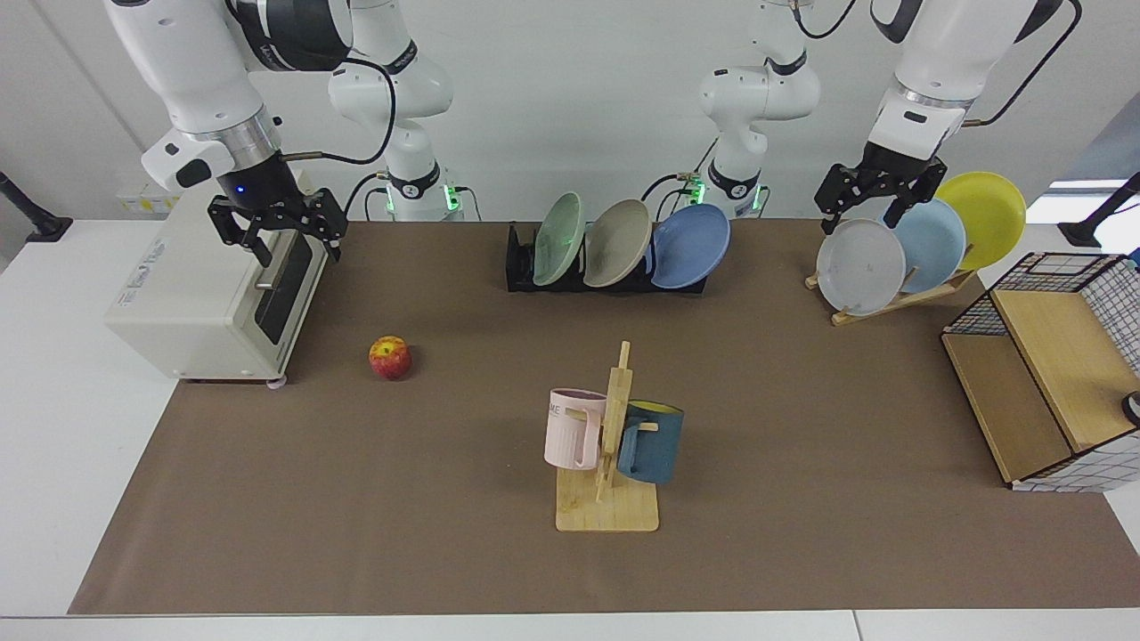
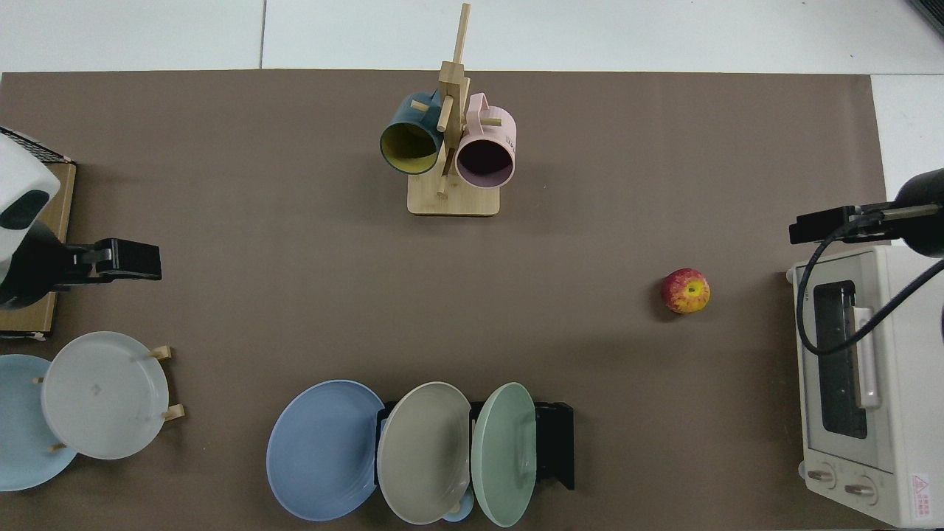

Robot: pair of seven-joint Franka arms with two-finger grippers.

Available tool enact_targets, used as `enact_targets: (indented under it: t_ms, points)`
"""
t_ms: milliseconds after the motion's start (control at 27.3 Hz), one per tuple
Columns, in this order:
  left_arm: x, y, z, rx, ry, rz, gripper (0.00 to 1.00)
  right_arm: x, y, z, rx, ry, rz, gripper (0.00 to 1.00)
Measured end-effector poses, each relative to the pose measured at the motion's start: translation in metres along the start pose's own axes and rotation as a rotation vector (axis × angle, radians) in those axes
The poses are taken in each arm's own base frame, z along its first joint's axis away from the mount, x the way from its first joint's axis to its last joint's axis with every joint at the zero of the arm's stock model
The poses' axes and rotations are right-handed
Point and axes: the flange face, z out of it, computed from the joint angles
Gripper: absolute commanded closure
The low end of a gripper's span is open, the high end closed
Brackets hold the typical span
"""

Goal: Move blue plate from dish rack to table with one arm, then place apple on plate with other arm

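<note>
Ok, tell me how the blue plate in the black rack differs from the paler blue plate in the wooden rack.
The blue plate is a deeper periwinkle and stands at the end of the black dish rack. The paler blue plate is sky-coloured and sits between a grey and a yellow plate. Both are round and lean on edge.

In the facing view, the dish rack [image 1: 520,256] stands at the back middle of the table [image 1: 802,534], with the blue plate [image 1: 690,247] in its rightmost slot. The apple [image 1: 390,357] lies on the mat just right of the toaster oven [image 1: 214,294]. The mug stand [image 1: 608,463] stands nearer the camera, and the wooden plate rack [image 1: 899,298] at the back right.
</note>
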Motion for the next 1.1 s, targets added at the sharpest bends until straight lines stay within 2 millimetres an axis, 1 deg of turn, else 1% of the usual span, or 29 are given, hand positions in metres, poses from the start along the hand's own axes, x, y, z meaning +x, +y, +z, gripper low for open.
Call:
enact_targets:
  t_ms: [513, 697, 807, 917, 1027, 1100]
  points:
    - [-0.001, 0.002, 0.003, 0.001, -0.008, 0.003, 0.0, -0.002, 0.001, 0.001, 0.0, -0.005, 0.002, 0.0]
    - [-0.005, 0.009, 0.012, 0.014, -0.03, 0.019, 0.0, -0.004, 0.001, 0.003, 0.001, -0.013, 0.002, 0.0]
    - [-0.013, 0.021, 0.021, 0.054, -0.041, 0.046, 0.0, -0.006, 0.001, 0.006, 0.002, -0.021, 0.002, 0.0]
    - [-0.027, 0.04, 0.032, 0.106, -0.04, 0.062, 0.0, -0.008, 0.002, 0.01, 0.003, -0.03, 0.003, 0.0]
    - [-0.047, 0.066, 0.047, 0.153, -0.03, 0.061, 0.0, -0.009, 0.002, 0.015, 0.003, -0.04, 0.003, 0.0]
    - [-0.067, 0.087, 0.062, 0.191, -0.026, 0.062, 0.0, -0.01, 0.002, 0.019, 0.003, -0.049, 0.004, 0.0]
